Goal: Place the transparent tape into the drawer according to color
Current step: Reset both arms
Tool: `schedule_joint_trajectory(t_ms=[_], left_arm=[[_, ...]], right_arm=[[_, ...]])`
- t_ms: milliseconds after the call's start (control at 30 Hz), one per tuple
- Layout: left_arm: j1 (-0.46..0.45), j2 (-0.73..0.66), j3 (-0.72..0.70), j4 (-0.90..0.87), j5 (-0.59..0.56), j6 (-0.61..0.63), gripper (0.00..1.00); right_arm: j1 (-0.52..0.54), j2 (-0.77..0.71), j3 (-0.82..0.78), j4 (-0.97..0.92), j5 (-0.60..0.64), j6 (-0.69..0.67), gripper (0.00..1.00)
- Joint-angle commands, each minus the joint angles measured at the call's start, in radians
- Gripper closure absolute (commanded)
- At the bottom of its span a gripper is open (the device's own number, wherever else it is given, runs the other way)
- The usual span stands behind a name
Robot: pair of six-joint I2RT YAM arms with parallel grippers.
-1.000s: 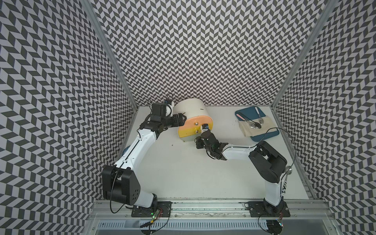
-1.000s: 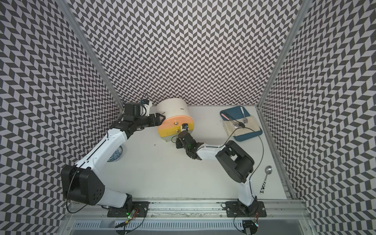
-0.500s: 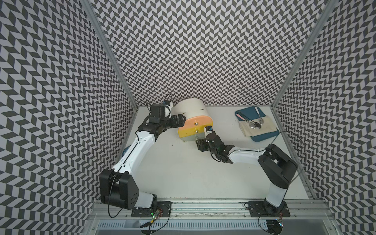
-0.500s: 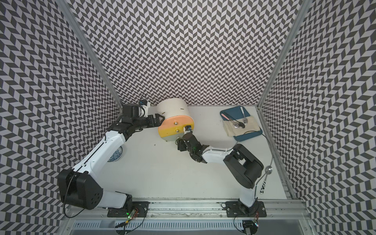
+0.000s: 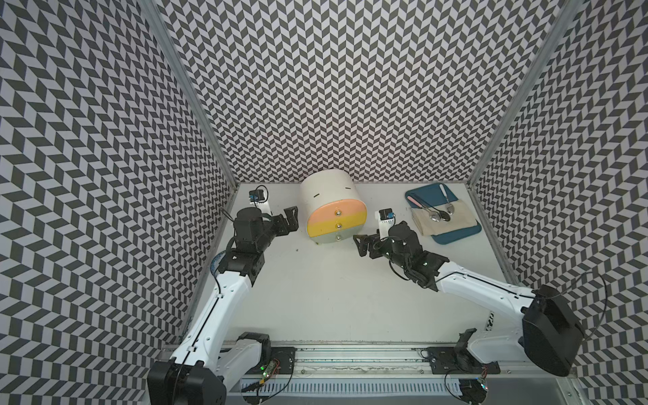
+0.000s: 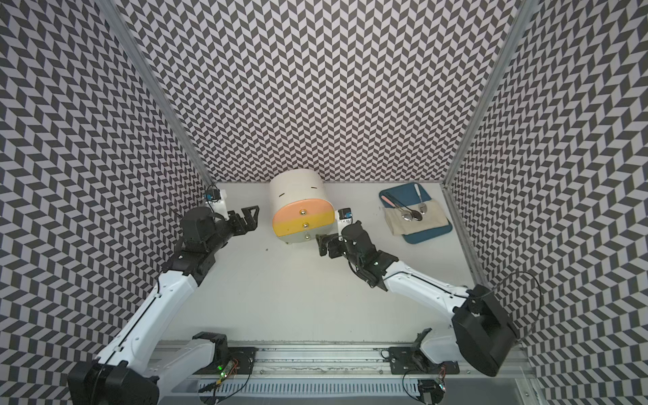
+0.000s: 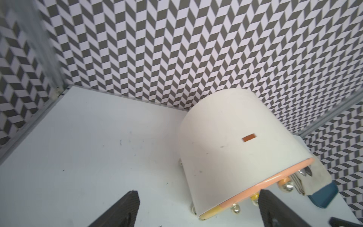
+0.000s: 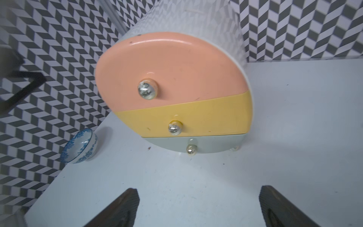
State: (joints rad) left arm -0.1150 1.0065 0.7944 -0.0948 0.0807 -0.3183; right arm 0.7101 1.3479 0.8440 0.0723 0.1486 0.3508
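We see the right end effector wide open and empty, just in front of the cabinet. The left end effector is also wide open and empty, beside it. All three drawers are shut. No tape rolls show on the surface, so they are likely inside and sorting looks finished.
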Motion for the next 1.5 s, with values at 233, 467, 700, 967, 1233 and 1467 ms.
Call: schedule_joint_trajectory(t_ms=[233, 467, 700, 967, 1233, 1467], left_arm=[[0.099, -0.007, -0.282, 0.477, -0.066, 0.136, 0.00], [0.110, 0.107, -0.382, 0.716, -0.001, 0.200, 0.00], [0.114, 0.224, -0.428, 0.912, 0.025, 0.251, 0.00], [0.124, 0.347, -0.432, 0.990, -0.016, 0.321, 0.00], [0.130, 0.521, -0.527, 1.308, -0.024, 0.314, 0.00], [0.131, 0.541, -0.534, 1.327, -0.032, 0.312, 0.00]], right_arm=[[-0.311, -0.021, -0.098, 0.127, 0.293, -0.223, 0.00], [-0.452, 0.011, -0.343, 0.522, 0.352, -0.326, 0.00], [-0.512, 0.096, -0.511, 0.964, 0.275, -0.375, 0.00], [-0.582, 0.137, -0.606, 1.182, 0.197, -0.347, 0.01], [-0.590, 0.184, -0.703, 1.374, 0.187, -0.348, 0.00], [-0.585, 0.223, -0.703, 1.447, 0.190, -0.373, 0.00]])
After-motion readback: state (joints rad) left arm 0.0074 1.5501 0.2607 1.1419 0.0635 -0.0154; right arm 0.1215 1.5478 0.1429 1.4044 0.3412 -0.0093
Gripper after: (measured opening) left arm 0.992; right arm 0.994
